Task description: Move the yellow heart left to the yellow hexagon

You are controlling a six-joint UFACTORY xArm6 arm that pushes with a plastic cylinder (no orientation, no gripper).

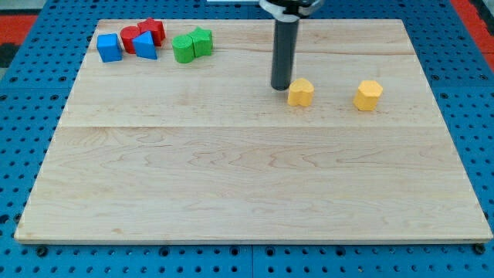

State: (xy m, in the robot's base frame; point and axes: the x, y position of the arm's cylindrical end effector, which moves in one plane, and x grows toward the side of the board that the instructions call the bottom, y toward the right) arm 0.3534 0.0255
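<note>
Camera view puts my tip (279,87) just beside the yellow heart (301,92), on its left, so close that I cannot tell whether the two touch. The arm ends in a plain rod with no jaws, so nothing opens, closes or clamps; it can only shove.

The yellow hexagon (369,95) lies to the right of the heart, apart from it, at nearly the same depth on the board. Tip, heart and hexagon stand almost in one left-to-right line, with the tip a shade farther back than the heart's middle. I judge that this line is what matters. A push to the right from where the tip stands should carry the heart toward the hexagon's left side. Because the contact sits slightly far of centre, the heart may drift nearer or turn as it slides, and too long a push would knock the hexagon.

The wooden board (231,193) is smooth and flat, and bare between the two yellow blocks. The other blocks are well away in the far left corner: a blue cube (109,48), a blue wedge-like block (146,45), two red blocks (152,30) whose shapes I cannot make out, and two green blocks (192,45) touching each other.
</note>
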